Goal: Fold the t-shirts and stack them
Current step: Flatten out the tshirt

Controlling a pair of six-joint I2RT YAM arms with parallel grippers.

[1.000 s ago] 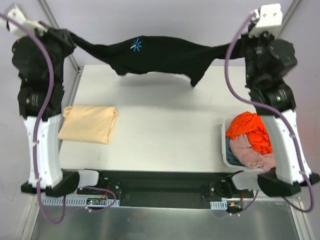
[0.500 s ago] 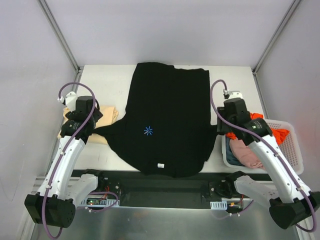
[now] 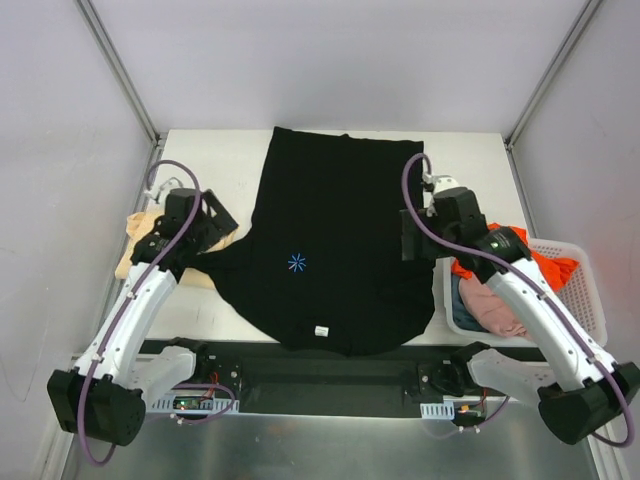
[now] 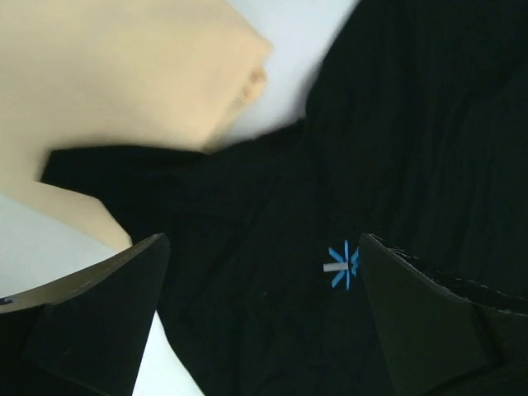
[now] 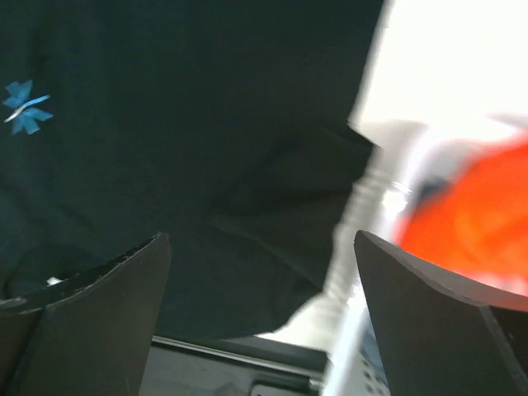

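Note:
A large black t-shirt [image 3: 335, 240] with a small blue mark [image 3: 297, 262] lies spread flat on the table, its collar end hanging over the near edge. Its left sleeve [image 4: 124, 177] rests across a folded tan t-shirt [image 3: 133, 232]. My left gripper [image 3: 216, 226] hovers open over that sleeve, nothing between its fingers [image 4: 99, 313]. My right gripper [image 3: 410, 232] is open above the shirt's right sleeve [image 5: 272, 206], beside the basket. Orange [image 3: 556, 268] and pink [image 3: 490, 305] t-shirts are bundled in the basket.
The white mesh basket [image 3: 592, 300] stands at the table's right near corner, its rim [image 5: 363, 206] just beside my right fingers. Grey walls enclose the table on the left, back and right. A black base rail [image 3: 320, 375] runs along the near edge.
The black t-shirt, held stretched in the air a second ago, now lies flat on the table. Both grippers have opened and let go of its sleeves.

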